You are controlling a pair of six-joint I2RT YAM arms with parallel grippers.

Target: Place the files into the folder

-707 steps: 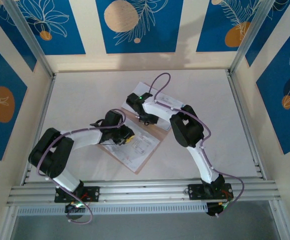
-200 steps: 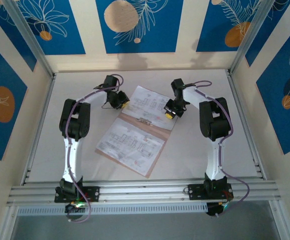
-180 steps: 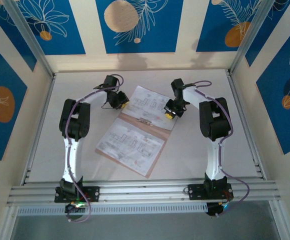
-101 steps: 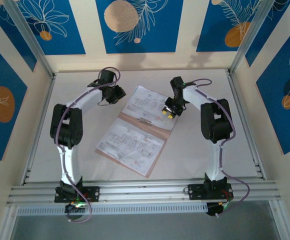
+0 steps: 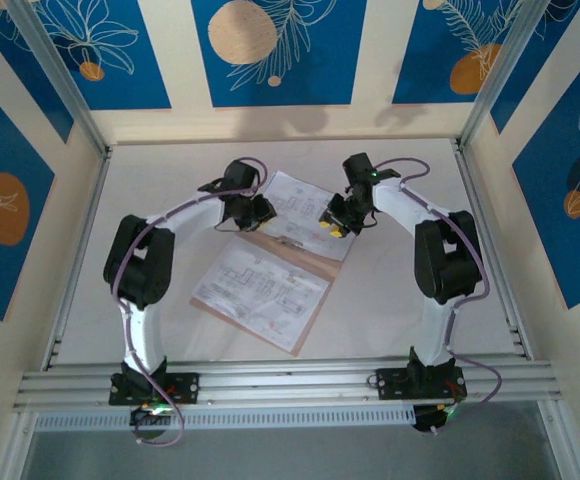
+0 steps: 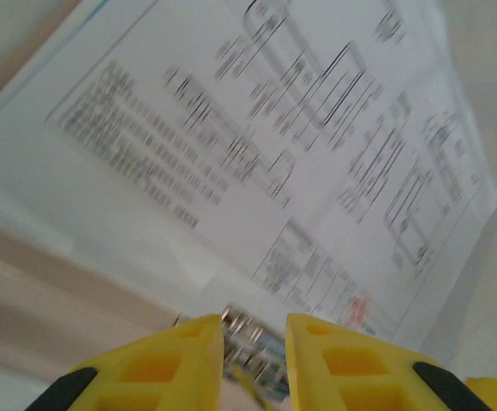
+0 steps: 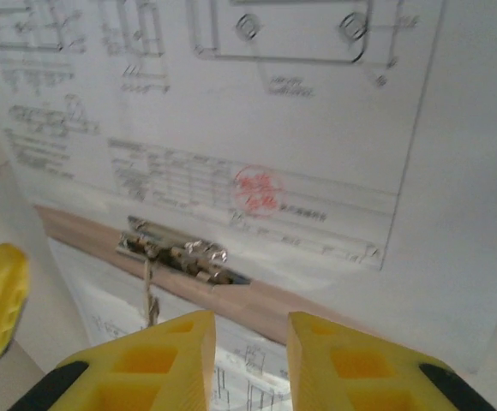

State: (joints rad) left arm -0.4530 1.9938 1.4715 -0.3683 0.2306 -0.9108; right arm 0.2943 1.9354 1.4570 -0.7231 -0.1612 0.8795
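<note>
Overhead, the left pincer [image 5: 257, 210] and right pincer [image 5: 334, 224] are seen poised over the far half of the opened folder [image 5: 297, 345], which lies on the table [image 5: 400, 300]. Each is parted by a narrow gap, and nothing is gripped. Printed files [image 5: 262, 284] are spread across both halves, beneath the pincers and nearer. A metal clip [image 7: 178, 252] on the folder's spine is seen just ahead of the right pincer's fingertips. The paper is not touched.

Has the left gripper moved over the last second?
Yes. In the top view the left gripper has shifted right, from beside the far sheet to over its left edge.
</note>
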